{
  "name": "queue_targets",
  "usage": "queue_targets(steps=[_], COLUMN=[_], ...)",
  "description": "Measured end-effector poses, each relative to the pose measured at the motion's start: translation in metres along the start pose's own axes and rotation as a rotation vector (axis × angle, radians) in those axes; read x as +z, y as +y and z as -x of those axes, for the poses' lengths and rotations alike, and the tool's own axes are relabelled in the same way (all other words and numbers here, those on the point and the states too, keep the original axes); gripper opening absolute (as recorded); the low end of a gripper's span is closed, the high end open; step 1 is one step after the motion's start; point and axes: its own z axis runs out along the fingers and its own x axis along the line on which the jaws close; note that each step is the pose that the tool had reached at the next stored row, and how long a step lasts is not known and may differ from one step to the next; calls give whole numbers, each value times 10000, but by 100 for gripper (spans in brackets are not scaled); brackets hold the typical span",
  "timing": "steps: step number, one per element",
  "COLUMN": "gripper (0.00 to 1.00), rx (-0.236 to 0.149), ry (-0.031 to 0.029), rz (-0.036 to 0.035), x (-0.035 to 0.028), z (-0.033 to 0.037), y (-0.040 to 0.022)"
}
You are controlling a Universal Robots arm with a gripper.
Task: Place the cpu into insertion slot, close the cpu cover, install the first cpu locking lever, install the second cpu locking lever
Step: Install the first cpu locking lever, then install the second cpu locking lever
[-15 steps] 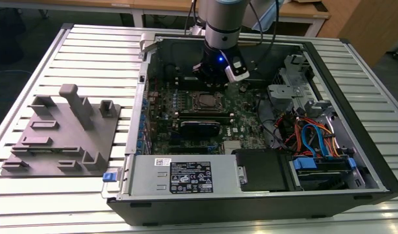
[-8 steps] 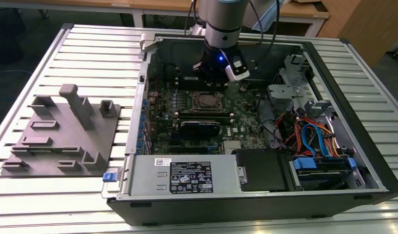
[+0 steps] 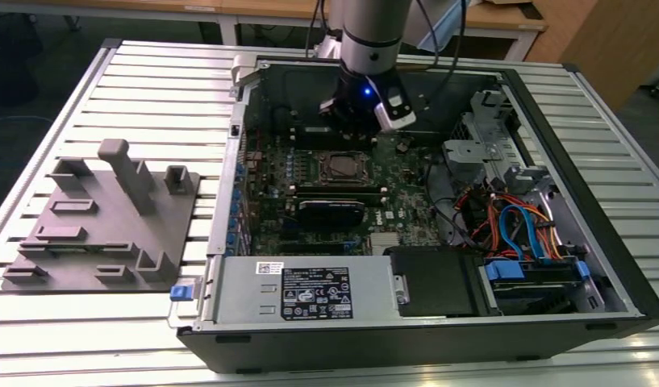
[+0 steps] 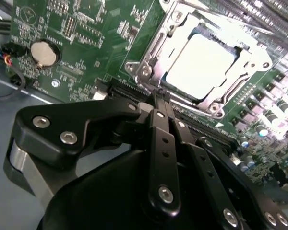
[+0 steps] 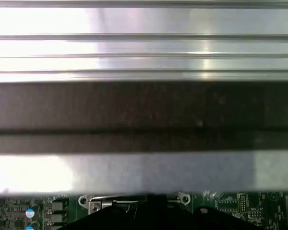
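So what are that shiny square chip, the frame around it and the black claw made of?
The cpu looks like bare metal, dull silver, glaring pale under the light. The cpu cover seems to be thin stamped steel with bright reflective edges. The tool looks like matte black metal, possibly anodised, joined by silver screws.

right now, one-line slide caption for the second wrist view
Black gripper poised at the edge of the silvery cpu cover, lowered over the cpu on the green motherboard.
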Motion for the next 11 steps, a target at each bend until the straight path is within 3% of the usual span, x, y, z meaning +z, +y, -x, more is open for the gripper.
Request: queue_targets(steps=[11], gripper=[10], rx=[1], ry=[-1], rz=[0], x=[0], z=[0], y=[-4])
